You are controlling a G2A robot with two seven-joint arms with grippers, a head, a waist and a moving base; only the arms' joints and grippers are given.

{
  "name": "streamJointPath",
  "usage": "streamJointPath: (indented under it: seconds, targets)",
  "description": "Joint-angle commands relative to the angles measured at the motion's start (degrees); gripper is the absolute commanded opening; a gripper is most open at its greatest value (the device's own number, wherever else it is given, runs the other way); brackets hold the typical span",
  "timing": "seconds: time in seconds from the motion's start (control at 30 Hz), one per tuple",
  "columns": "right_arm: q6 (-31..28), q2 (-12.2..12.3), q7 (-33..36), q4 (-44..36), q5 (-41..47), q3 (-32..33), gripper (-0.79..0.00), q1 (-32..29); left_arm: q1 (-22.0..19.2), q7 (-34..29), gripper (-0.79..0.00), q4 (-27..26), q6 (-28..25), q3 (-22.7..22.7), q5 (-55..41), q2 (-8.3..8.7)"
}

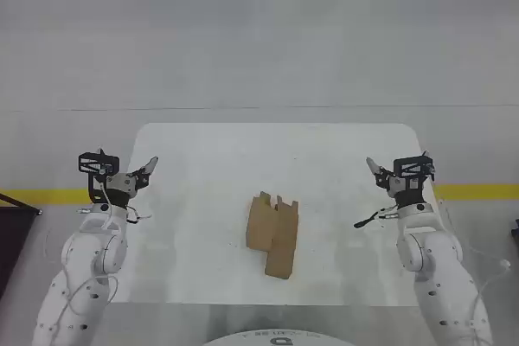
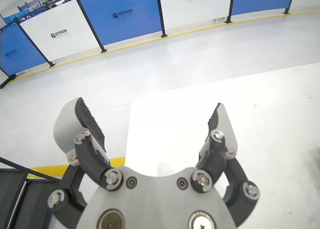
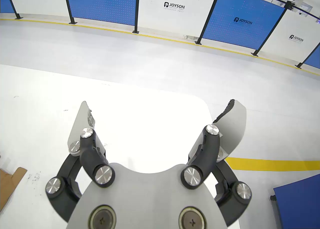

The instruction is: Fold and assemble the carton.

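From above, we saw the carton (image 1: 273, 233) lying flat near the middle of the desk (image 1: 199, 156). In the left wrist view, the left gripper (image 2: 150, 112) stood spread and empty; in the right wrist view, the right gripper (image 3: 160, 106) was spread too. We judged the carton light, stiff yet creasable, best taken by an outer edge.

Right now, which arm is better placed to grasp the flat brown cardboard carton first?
Probably the right: the open right hand lies somewhat nearer the flat brown cardboard carton, whose corner shows in its wrist view. The left hand, also open, is farther.
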Motion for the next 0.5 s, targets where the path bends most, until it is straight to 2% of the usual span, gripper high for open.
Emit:
streamJointPath:
  seconds: [0.0,0.27,0.4,0.47]
  targets:
    - [0.0,0.0,0.0,0.0,0.0,0.0,0.000,0.0,0.0,0.0,0.000,0.0,0.0,0.0,0.0,0.00]
    - [0.0,0.0,0.0,0.0,0.0,0.0,0.000,0.0,0.0,-0.3,0.000,0.1,-0.2,0.1,-0.6,-0.03]
    - [0.0,0.0,0.0,0.0,0.0,0.0,0.000,0.0,-2.0,-4.7,0.000,-0.2,-2.9,0.3,-8.2,-0.30]
    - [0.0,0.0,0.0,0.0,0.0,0.0,0.000,0.0,-3.0,-8.5,0.000,-0.5,-4.9,0.5,-15.5,-0.51]
